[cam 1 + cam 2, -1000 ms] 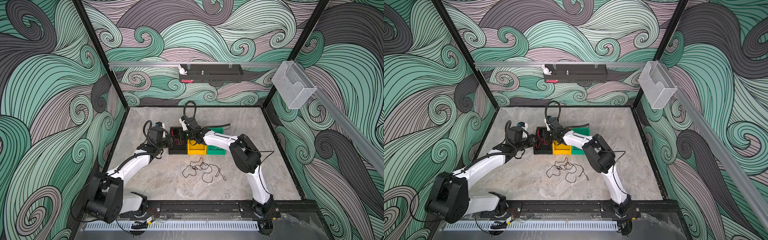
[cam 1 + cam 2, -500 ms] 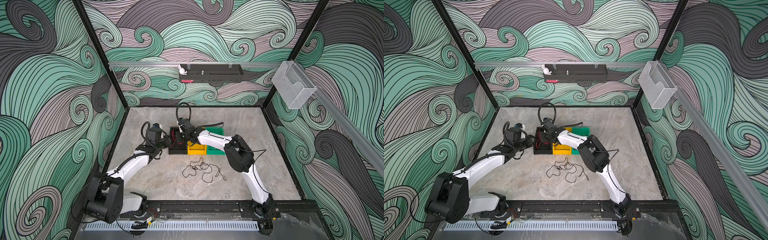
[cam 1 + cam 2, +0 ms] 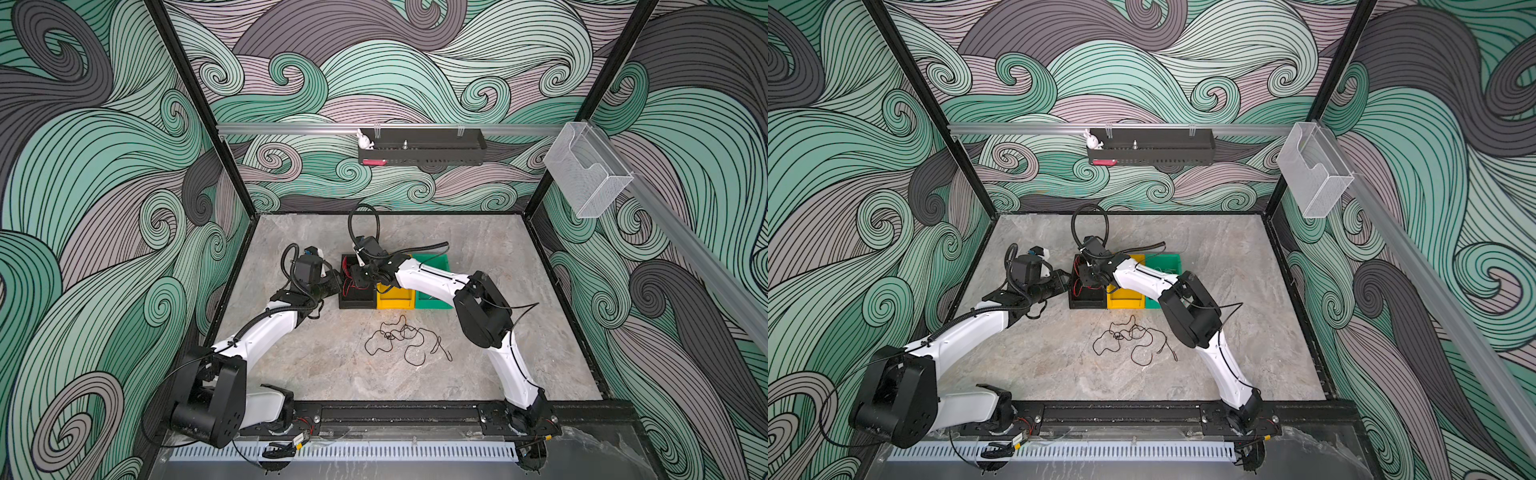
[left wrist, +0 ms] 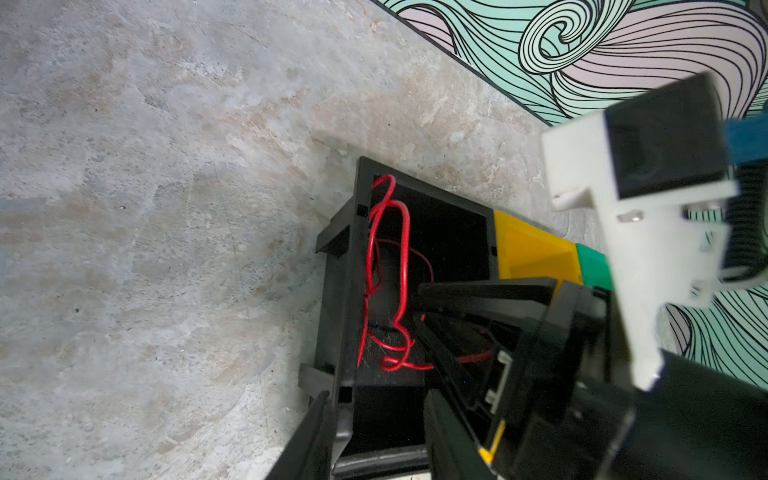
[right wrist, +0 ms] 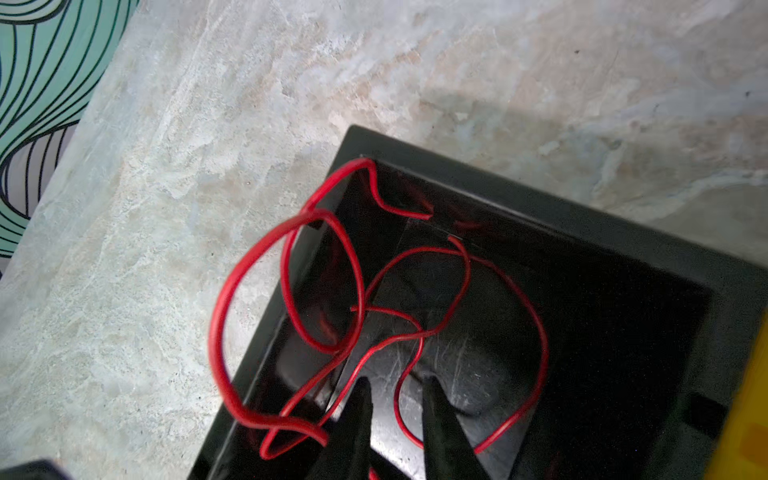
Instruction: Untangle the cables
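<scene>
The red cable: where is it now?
The red cable lies inside the black bin, the leftmost of three bins in both top views, beside the yellow bin; one loop reaches out over its rim.

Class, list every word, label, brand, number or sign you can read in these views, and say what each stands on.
No readable text in any view.
Pink tag on the black wall shelf: too small to read, if it bears print at all.
Black bin, yellow bin, green bin: no labels visible.
</scene>
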